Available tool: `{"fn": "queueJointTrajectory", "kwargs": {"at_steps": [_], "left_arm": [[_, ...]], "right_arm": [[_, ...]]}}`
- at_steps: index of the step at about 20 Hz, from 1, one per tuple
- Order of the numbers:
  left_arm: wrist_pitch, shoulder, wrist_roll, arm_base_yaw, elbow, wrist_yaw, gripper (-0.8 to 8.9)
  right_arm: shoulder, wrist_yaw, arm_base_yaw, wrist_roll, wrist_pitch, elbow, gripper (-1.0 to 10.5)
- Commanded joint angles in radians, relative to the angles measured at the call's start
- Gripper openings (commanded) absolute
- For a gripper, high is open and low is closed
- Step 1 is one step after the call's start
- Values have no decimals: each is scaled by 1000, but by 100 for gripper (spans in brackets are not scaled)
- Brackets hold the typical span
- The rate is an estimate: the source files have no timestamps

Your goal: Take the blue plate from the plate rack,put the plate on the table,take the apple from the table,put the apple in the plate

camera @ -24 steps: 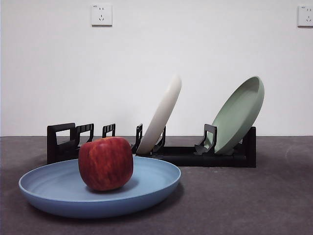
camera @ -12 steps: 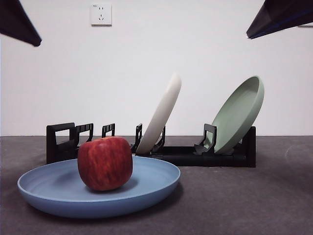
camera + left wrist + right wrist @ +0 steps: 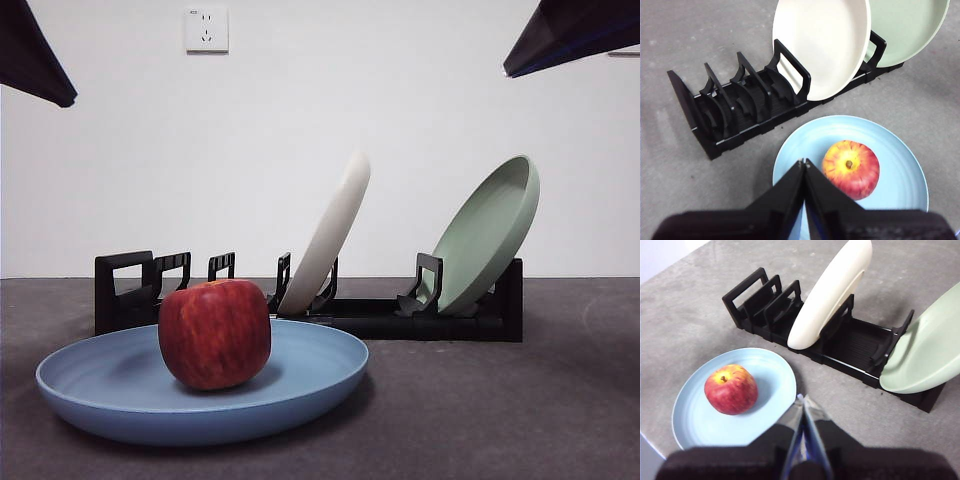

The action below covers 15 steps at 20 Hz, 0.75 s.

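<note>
While the front view shows only dark tips, wrist views show the left gripper (image 3: 803,162) and right gripper (image 3: 802,399) clenched, empty, above the blue plate (image 3: 120,385); the apple (image 3: 215,333) sits near its middle in the right wrist view.

Front view: set low, near table (image 3: 500,420) height, facing level across toward a white wall, close to the blue plate (image 3: 120,400) and apple (image 3: 215,333), plate rack (image 3: 125,290) behind. Left wrist view: high above, looking steeply down past the left tool (image 3: 803,162) onto apple, blue plate and rack from the rack's empty end. Right wrist view: high, tilted down past the right tool (image 3: 801,398), from the other side. Shared by all three: apple, blue plate, rack with cream plate (image 3: 330,235) and green plate (image 3: 490,235).
</note>
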<state>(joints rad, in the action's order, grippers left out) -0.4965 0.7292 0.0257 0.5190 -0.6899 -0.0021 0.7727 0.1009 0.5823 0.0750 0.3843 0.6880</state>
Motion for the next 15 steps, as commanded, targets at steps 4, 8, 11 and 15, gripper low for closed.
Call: {"fn": "queueJointTrajectory", "kwargs": {"at_steps": [4,8,11,15], "left_arm": [[175,-190,-79,-147,58,8,-3],[465,-386,-78,-331,322,138,-3],[473,-505,-80,-408,482,159,-3],[472,-617,-77,-467,630,161,-3]], "right_arm": [[-2,-3,0,9,-8,-8,1],[-2,-3,0,9,-8,-8,1],[-2,-3,0,9,-8,-8,1],[-2,-3,0,9,-8,-8,1]]}}
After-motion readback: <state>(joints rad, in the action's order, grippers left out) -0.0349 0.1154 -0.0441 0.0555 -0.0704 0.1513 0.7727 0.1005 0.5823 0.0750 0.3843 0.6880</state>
